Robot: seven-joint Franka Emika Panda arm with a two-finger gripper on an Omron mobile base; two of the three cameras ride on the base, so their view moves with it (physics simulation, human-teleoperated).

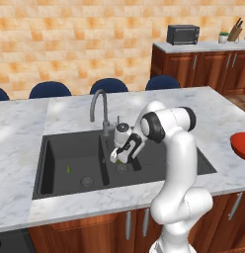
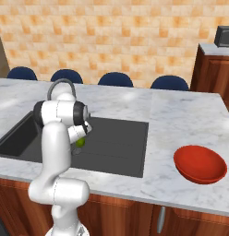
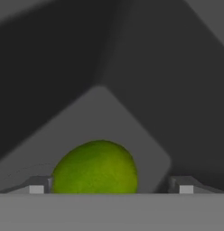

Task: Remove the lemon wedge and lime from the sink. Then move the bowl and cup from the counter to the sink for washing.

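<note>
Lime (image 3: 95, 167) sits on the sink's (image 1: 55, 148) right basin floor between the gripper's (image 3: 109, 186) wide-open fingers; lemon wedge (image 1: 69, 169) lies in the left basin.

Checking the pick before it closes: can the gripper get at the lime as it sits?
Probably yes. The gripper is open with the lime between its fingertips on the sink floor; nothing lies between them.

Four dark blue rounded chair backs (image 1: 109, 85) lined the bench's far side. On the far reddish-brown cabinet sat a black microwave (image 1: 183, 34), a small potted plant (image 1: 223, 37) and a wooden knife block (image 1: 235, 31), against orange tiled wall (image 2: 111, 37).
</note>
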